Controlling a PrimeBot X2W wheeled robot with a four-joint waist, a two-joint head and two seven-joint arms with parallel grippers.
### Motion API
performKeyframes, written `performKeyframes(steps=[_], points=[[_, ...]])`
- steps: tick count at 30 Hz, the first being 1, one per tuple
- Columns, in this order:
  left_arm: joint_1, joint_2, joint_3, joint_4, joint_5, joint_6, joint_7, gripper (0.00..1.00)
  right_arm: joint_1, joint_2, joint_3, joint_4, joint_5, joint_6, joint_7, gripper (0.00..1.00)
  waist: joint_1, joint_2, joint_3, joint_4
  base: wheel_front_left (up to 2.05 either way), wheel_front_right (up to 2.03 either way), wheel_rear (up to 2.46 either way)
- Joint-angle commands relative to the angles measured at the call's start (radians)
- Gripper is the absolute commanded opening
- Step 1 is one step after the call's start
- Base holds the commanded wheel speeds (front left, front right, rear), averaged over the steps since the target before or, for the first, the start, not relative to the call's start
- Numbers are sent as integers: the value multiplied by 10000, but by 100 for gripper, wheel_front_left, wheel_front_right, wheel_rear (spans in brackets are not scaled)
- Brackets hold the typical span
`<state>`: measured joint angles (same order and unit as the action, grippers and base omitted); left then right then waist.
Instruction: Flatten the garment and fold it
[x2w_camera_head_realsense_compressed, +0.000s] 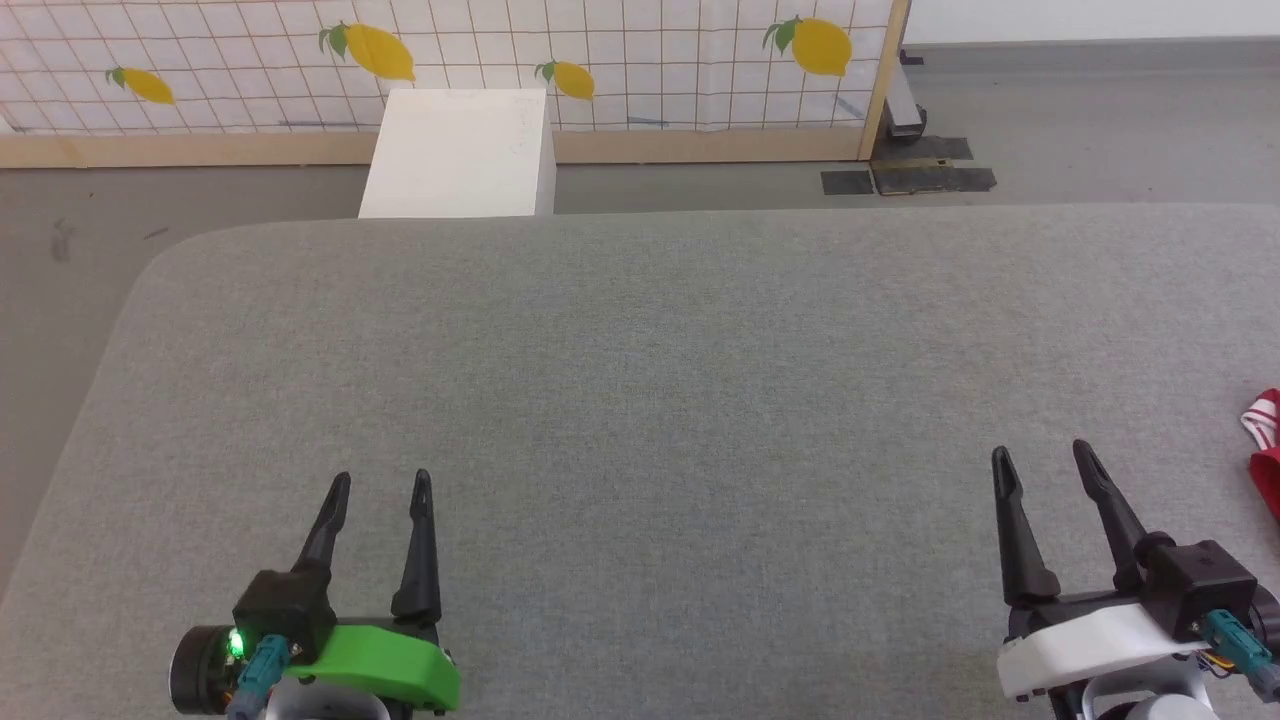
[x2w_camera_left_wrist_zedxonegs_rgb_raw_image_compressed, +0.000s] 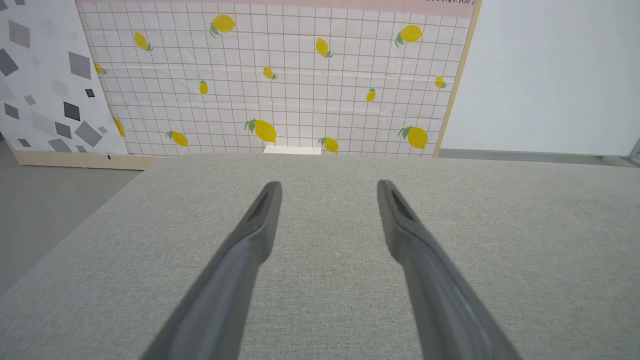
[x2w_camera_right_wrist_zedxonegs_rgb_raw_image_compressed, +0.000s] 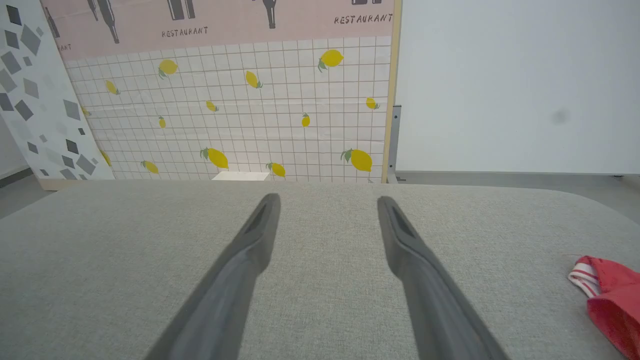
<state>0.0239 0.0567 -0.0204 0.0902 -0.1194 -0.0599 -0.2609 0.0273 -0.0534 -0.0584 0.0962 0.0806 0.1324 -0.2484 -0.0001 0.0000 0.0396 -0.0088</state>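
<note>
The garment lies on the grey bench, far over on the robot's right side. A small red bit with a red-and-white striped edge peeks in at the right edge of the head view, and the rest runs out of the picture. In the right wrist view the garment sits low on the right and looks bunched up, not flat. So little of it can be seen that it is not clear which way its long side runs.

The right end effector is the nearer one. It is over the bench, near the garment but not touching it, with bare grey bench between them. Its two dark fingers point away from the robot, so the garment is off to its right and not in front of it. In the right wrist view the right end effector has its fingers wide apart and holds nothing.

The left end effector is well apart from the garment, on the other side of the bench. In the left wrist view the left end effector is also spread wide and empty.

The reach probably belongs to the right arm, and it would have to swing to its right.
</note>
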Motion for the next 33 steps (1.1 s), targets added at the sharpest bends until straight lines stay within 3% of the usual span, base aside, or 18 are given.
performKeyframes(steps=[1,16,17,33], points=[[120,-32,24,-40,-45,-9,-9,100,133,29,50,-44,58,-17,-94,100,1,0,-2,17,0,0,0],[147,-58,84,19,-289,15,-9,100,137,31,62,-72,177,-17,-129,100,1,0,17,18,0,0,0],[11,-13,67,15,-280,-6,1,0,40,2,60,-37,159,0,-72,0,1,0,18,18,0,0,0],[-22,-16,74,-85,-142,62,292,0,5,0,113,-131,52,-2,213,0,1,0,-24,27,0,0,0]])
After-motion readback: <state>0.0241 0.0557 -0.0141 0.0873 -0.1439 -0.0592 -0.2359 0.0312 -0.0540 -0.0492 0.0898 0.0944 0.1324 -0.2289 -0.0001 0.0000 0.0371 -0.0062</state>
